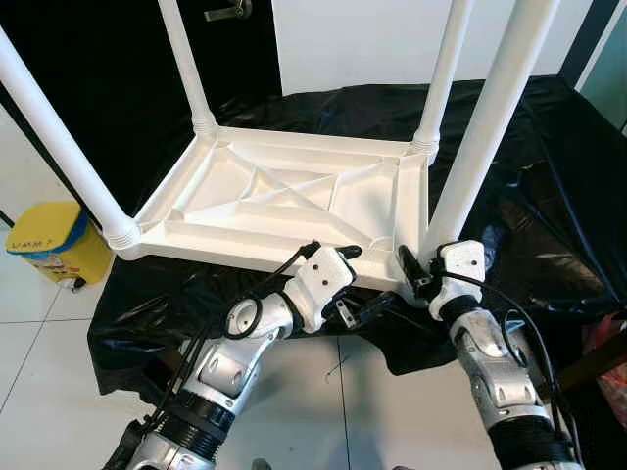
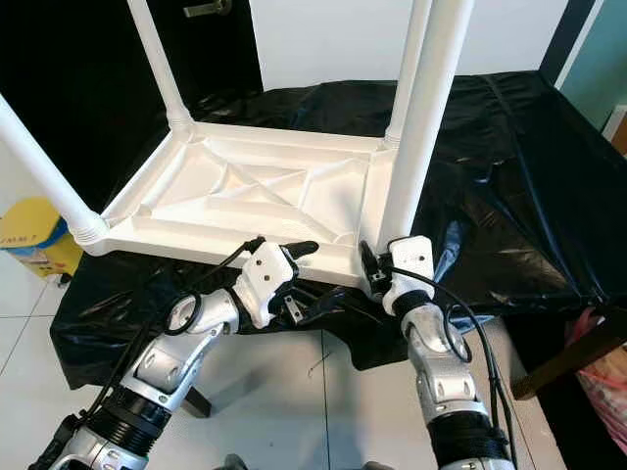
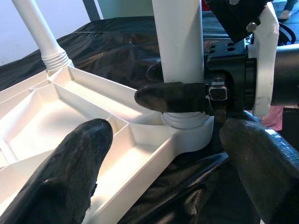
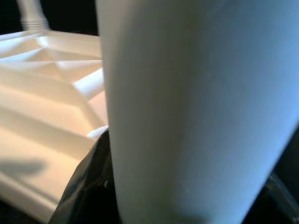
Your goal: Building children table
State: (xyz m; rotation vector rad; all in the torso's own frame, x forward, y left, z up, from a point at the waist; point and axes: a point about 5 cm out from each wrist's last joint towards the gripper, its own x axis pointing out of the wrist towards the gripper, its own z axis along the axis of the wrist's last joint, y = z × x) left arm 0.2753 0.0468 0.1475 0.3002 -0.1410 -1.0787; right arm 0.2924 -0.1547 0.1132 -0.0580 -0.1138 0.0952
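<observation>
- Tabletop point(image 1: 284, 201): white plastic, ribbed underside facing up, lying upside down on the counter point(image 1: 549, 176), which is draped in black sheeting.
- Four white legs stand upright from the tabletop corners. The near right leg point(image 1: 485, 127) sits in the corner socket closest to the robot's right arm.
- Right gripper point(image 1: 419, 266): positioned at the base of the near right leg, just above the socket. In the left wrist view one black finger point(image 3: 173, 98) lies across the front of the leg, touching it. In the right wrist view the leg point(image 4: 196, 112) stands between the jaws at very close range. The jaws are closed around the leg.
- Left gripper point(image 1: 364, 282): positioned at the near edge of the tabletop, just beside the right gripper. One finger point(image 3: 74, 168) hovers over the ribbed underside; the other point(image 3: 261, 163) is outside the edge, over the black sheeting. The jaws are spread wide and hold nothing.
- A yellow container point(image 1: 54, 240) stands on the tiled floor to the left of the counter.
</observation>
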